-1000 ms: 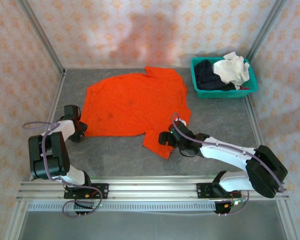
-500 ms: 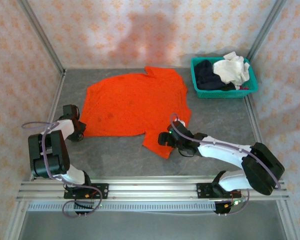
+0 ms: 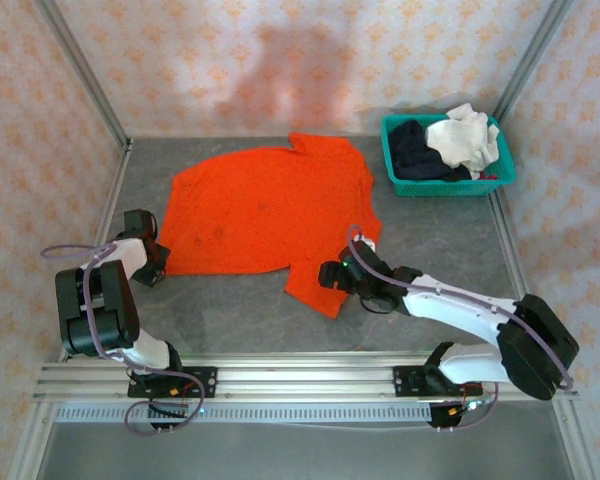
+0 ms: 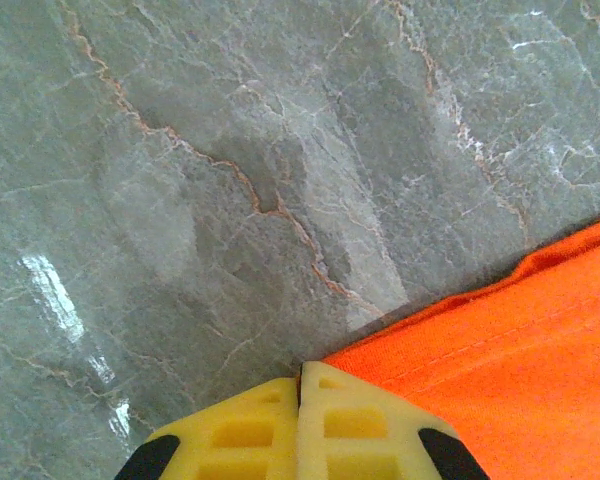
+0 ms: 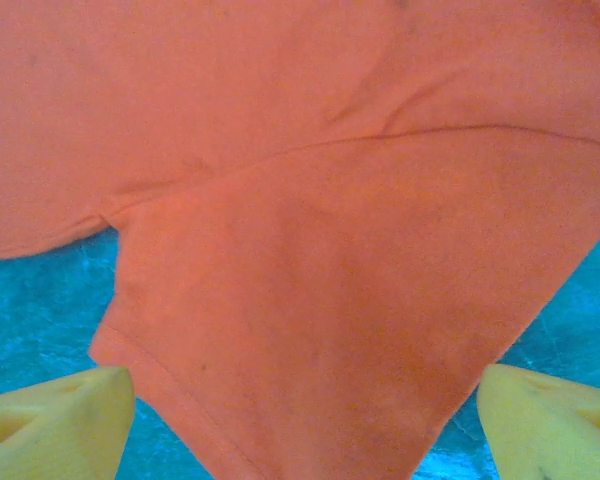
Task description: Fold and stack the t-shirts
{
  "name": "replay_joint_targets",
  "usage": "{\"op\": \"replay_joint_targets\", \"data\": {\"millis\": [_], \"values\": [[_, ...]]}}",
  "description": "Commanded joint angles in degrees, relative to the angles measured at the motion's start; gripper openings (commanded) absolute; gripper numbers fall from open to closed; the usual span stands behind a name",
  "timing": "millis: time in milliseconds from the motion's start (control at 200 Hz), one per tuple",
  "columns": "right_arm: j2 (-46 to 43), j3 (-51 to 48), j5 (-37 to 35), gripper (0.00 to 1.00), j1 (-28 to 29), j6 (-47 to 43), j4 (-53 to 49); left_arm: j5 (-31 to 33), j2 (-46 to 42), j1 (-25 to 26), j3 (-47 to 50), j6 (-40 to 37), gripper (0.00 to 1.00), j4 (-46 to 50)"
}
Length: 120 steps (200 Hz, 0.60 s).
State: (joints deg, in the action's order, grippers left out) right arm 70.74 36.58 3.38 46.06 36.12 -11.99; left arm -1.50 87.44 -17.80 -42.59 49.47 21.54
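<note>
orange t-shirt (image 5: 310,250) sleeve spread flat — hand (image 5: 305,415) fingers wide apart

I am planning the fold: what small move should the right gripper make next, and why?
Probably lower the right gripper and close it on the sleeve of the orange t-shirt: it hangs open astride that sleeve, and the left gripper is shut at the shirt's near-left corner.
</note>
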Motion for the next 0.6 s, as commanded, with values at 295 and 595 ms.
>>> {"op": "replay_joint_targets", "data": {"millis": [295, 595], "values": [[-8.2, -4.8, -4.4, 0.86, -0.4, 7.0, -6.2, -5.4, -8.6, 0.1, 1.3, 0.9, 0.27, 2.4], [-4.9, -3.3, -3.3, 0.86, -0.6, 5.5, -5.0, -5.4, -6.2, 0.1, 1.9, 2.0, 0.49, 1.8]]}}
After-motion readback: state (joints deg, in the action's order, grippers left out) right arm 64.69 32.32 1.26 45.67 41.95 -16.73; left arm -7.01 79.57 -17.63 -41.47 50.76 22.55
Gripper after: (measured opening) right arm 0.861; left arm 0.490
